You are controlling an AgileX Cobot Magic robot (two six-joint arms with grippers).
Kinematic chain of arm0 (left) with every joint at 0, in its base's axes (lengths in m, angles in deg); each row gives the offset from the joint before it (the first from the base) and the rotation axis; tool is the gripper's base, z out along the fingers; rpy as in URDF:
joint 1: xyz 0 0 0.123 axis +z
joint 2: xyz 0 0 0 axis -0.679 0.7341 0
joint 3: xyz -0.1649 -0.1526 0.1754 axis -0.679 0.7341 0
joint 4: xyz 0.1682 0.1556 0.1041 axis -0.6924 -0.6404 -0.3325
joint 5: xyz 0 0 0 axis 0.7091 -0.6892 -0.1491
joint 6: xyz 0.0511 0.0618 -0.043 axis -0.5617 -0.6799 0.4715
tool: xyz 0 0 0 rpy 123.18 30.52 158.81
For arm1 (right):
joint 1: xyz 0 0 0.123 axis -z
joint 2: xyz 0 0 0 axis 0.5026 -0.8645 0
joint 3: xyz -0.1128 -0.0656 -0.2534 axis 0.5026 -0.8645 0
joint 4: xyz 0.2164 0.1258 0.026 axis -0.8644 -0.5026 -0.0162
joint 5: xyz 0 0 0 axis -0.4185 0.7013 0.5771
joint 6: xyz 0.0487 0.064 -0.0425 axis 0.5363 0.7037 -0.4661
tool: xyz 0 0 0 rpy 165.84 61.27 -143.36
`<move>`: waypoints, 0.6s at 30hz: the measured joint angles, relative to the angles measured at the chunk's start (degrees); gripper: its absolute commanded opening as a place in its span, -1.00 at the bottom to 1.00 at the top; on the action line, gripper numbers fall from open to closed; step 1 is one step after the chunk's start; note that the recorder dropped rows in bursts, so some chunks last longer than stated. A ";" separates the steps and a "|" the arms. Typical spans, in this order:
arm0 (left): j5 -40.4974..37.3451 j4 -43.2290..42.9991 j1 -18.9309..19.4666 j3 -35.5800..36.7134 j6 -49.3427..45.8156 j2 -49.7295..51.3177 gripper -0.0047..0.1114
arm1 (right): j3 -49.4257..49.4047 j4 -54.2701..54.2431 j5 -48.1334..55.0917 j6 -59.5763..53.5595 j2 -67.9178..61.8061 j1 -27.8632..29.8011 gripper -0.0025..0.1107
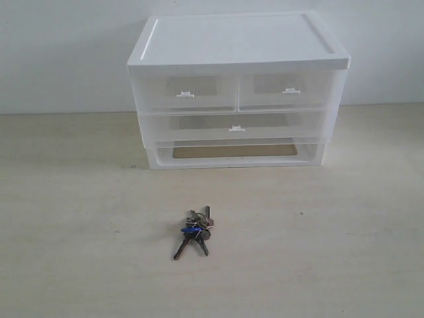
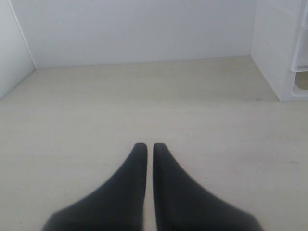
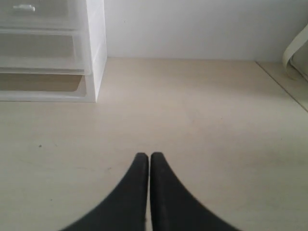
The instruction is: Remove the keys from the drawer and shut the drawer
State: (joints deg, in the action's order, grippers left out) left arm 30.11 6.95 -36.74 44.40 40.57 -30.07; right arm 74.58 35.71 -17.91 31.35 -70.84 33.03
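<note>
Keys (image 1: 193, 232) lay out on the pale table (image 1: 79, 252), in the open, well in front of the white plastic cabinet (image 1: 238, 43). From your exterior camera they sat a little left of the cabinet's middle. The ring was bunched, the dark blades splayed toward the camera, and a blue tag crossed the bunch. Nothing touched them.

The drawer (image 1: 199, 126), the full-width one, looked pushed fully in, its front in line with the cabinet frame. Its small white tab handle (image 1: 236, 128) sat at centre. Above it were the two half-width drawers (image 1: 185, 93), also in. Below it was the handle-less slot (image 1: 235, 156), through which the table showed.

Your left gripper (image 2: 149, 147) hung well above bare table. Its black fingers (image 2: 137, 163) were drawn together with only a thin sliver between the tips, and they carried nothing. A side wall of the cabinet showed at the edge of that wrist view, well apart from the tips.

Your right gripper (image 3: 149, 156) was likewise brought together, tips about touching and empty, over bare table. In that wrist view the cabinet's front corner stood well ahead of the tips.
</note>
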 measured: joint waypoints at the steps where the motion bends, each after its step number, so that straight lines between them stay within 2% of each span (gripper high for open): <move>1: 0.00 0.00 0.00 0.00 0.00 0.00 -0.84 | 0.00 0.00 0.15 0.00 0.00 0.00 -0.96; 18: 0.00 0.00 0.00 0.00 0.00 0.00 -0.84 | 0.00 0.00 0.87 0.23 0.00 0.00 -0.96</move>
State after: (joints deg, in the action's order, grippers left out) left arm 30.11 6.95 -36.74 44.40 40.57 -30.07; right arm 74.58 35.71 -17.04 31.58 -70.84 33.03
